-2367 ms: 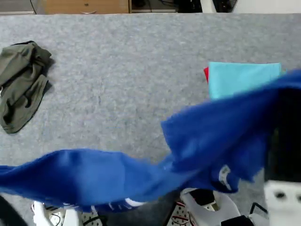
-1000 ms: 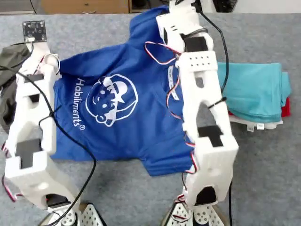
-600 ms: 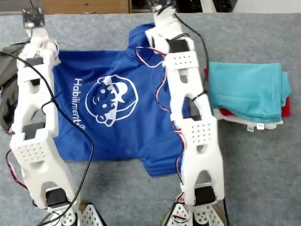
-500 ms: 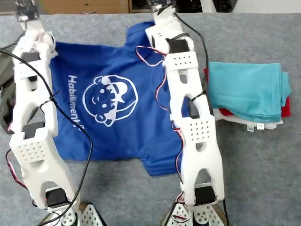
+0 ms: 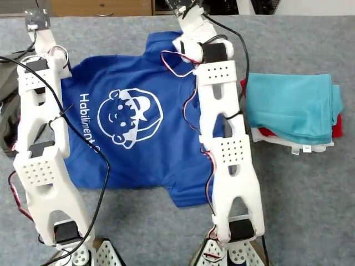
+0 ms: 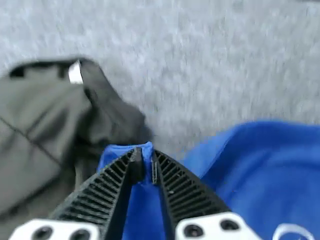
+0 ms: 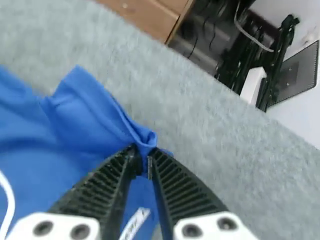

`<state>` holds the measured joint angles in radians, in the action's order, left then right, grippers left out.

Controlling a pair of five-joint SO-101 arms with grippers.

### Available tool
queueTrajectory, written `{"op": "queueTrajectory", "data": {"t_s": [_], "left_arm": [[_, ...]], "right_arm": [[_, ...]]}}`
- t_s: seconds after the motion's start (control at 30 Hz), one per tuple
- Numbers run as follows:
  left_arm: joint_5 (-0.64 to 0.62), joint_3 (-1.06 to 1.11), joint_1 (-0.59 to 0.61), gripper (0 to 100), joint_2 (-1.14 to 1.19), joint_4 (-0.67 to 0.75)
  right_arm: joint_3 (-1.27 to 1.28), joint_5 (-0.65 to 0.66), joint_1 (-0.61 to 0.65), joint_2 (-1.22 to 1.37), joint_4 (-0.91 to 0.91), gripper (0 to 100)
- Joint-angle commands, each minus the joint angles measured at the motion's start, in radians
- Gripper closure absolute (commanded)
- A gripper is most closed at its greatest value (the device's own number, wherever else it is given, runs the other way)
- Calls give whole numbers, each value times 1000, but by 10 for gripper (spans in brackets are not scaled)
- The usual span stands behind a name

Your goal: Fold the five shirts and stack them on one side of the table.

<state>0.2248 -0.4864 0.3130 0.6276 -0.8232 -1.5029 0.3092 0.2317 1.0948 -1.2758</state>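
Note:
A blue shirt point(image 5: 138, 138) with a white printed face lies spread flat, print up, on the grey table point(image 5: 310, 210). My left gripper point(image 5: 55, 55) is shut on the shirt's far left edge; the left wrist view shows a blue fold point(image 6: 145, 152) pinched between its black fingers point(image 6: 117, 185). My right gripper point(image 5: 186, 39) is shut on the shirt's far right corner, where the blue cloth point(image 7: 100, 125) bunches at its fingertips. A crumpled olive shirt point(image 5: 8, 111) point(image 6: 45, 115) lies just left of the left arm. Folded shirts point(image 5: 288, 105) are stacked at the right, teal on top.
Both white arms stretch from the near edge across the shirt to the far side. Beyond the table's far edge stand a wooden cabinet point(image 7: 150, 15) and black stands with cables point(image 7: 240, 45). Bare grey felt lies near the front right.
The blue shirt hung stretched in the air; now it lies flat on the table. In the last half second the left arm drew back slightly, shifting the shirt's left edge.

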Motion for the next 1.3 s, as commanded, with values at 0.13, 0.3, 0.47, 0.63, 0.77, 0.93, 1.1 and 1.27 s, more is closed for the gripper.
{"op": "queueTrajectory", "data": {"t_s": [0.13,0.3,0.47,0.63,0.77,0.93,1.1,1.27], "left_arm": [[95,-92,3,981,-41,-361],[95,-87,51,981,-90,-411],[127,-8,110,981,-99,-488],[184,290,133,981,-105,-402],[187,546,144,981,-213,-281],[187,810,114,981,-450,-130],[186,910,92,981,-642,-104],[244,922,129,981,-719,-107]], "right_arm": [[-166,127,-30,-24,-336,996],[-163,135,-65,-67,-465,996],[-154,149,-125,-107,-512,996],[-93,129,-153,-150,-517,996],[85,124,-120,-285,-517,996],[469,133,-79,-503,-503,996],[811,160,-136,-674,-359,996],[1228,196,-136,-897,-175,996]]}}
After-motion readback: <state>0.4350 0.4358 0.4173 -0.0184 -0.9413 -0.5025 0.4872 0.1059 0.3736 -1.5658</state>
